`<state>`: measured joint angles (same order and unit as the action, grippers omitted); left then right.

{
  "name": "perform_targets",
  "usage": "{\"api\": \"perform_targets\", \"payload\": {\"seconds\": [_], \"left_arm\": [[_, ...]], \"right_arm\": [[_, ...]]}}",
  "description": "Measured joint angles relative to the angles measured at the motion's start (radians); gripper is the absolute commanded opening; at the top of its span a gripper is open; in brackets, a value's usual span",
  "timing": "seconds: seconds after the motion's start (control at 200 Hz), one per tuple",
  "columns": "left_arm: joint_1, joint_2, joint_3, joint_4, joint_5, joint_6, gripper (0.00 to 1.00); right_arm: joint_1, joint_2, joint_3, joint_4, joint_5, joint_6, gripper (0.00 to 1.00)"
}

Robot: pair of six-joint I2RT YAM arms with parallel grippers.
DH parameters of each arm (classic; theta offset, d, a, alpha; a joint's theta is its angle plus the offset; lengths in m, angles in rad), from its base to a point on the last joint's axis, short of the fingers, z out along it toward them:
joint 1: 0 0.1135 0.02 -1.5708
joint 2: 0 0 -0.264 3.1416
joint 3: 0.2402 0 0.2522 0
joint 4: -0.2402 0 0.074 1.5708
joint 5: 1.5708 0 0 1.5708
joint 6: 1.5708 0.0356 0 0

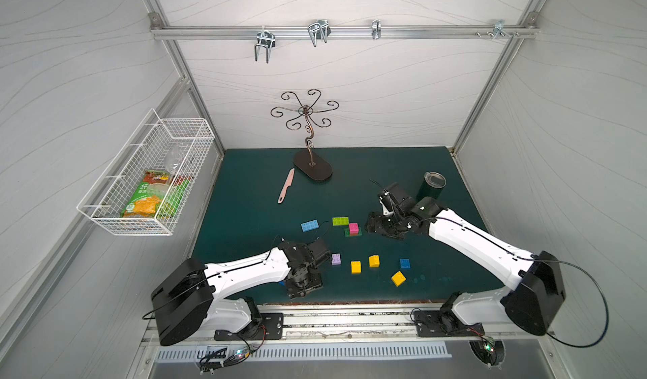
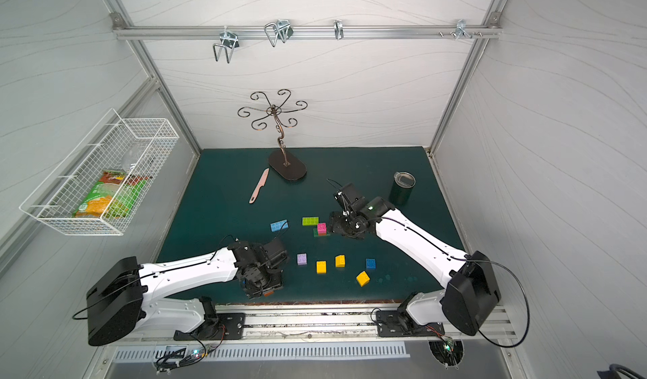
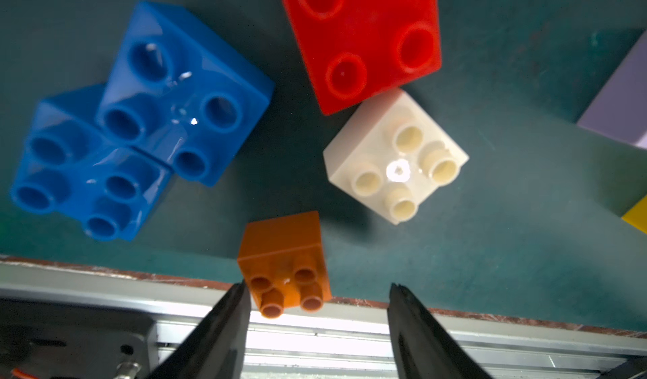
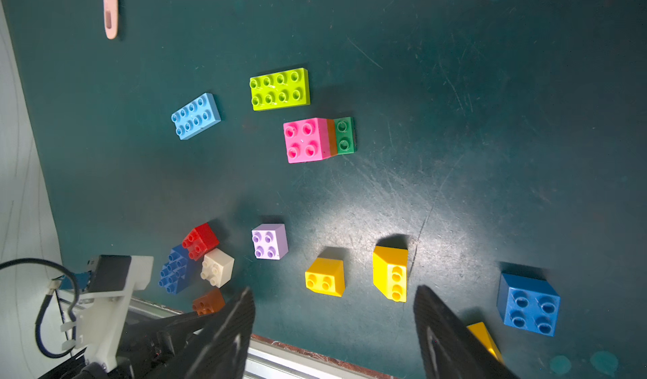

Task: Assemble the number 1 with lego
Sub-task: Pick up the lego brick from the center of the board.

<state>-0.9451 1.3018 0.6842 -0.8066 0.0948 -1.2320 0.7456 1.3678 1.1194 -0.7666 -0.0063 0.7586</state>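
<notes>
Left gripper (image 3: 318, 289), lower centre in both top views: fingers apart around small orange square plastic brick (image 3: 284, 265), likely pre-grasp. Right gripper (image 4: 334, 289) wide, empty.

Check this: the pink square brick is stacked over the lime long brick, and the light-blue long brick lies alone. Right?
Wrong base. The right wrist view shows the pink square brick stacked over the dark-green brick, an orange layer between; the lime long brick lies apart beside them. The light-blue long brick does lie alone.
</notes>
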Motion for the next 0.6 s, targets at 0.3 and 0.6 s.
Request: {"api": "perform_targets", "payload": {"seconds": [0.3, 0.6], "left_arm": [[0.02, -0.001, -0.024, 0.003, 0.0, 0.001, 0.59], [0.065, -0.012, -0.076, 0.011, 0.004, 0.008, 0.51]], "right_arm": [[-0.001, 0.01, 0.002, 0.002, -0.009, -0.009, 0.7], [-0.001, 0.012, 0.002, 0.003, -0.023, -0.015, 0.67]]}}
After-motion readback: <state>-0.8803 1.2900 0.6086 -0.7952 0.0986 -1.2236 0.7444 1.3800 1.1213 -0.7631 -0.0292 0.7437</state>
